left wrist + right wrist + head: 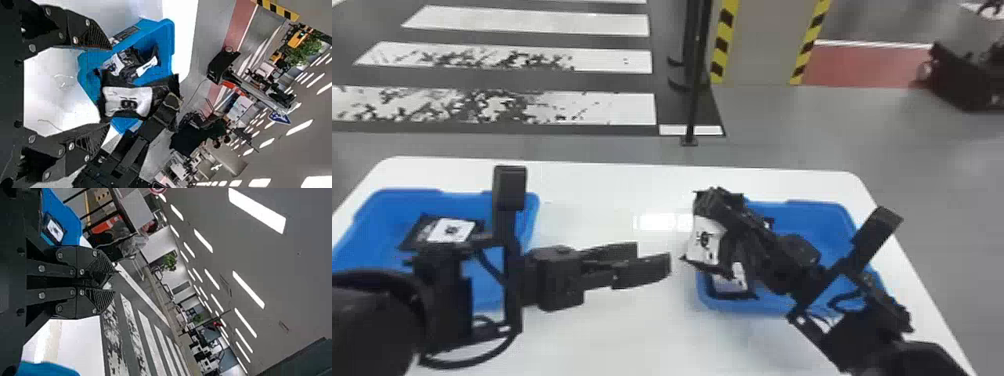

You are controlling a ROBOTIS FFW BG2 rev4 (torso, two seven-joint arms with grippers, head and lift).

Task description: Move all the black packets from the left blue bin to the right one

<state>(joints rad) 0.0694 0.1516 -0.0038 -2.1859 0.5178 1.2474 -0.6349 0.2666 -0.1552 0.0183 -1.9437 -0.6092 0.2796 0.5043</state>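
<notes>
Nearest me, my left gripper (109,86) has its fingers wide apart with nothing between them, over the white table (612,190) between the bins. Past it, my right gripper (111,282) has its fingers narrow, pinching a black packet (707,242) that hangs above the left side of the right bin (827,217), where other packets (736,280) lie. I take this as the placing step: I need to bring the load farther in over the rim, lower it and let go, or it may catch on the edge. Another packet (452,231) lies in the left bin (387,212), so one more pick looks due. Beyond stretches the striped floor (532,25).
</notes>
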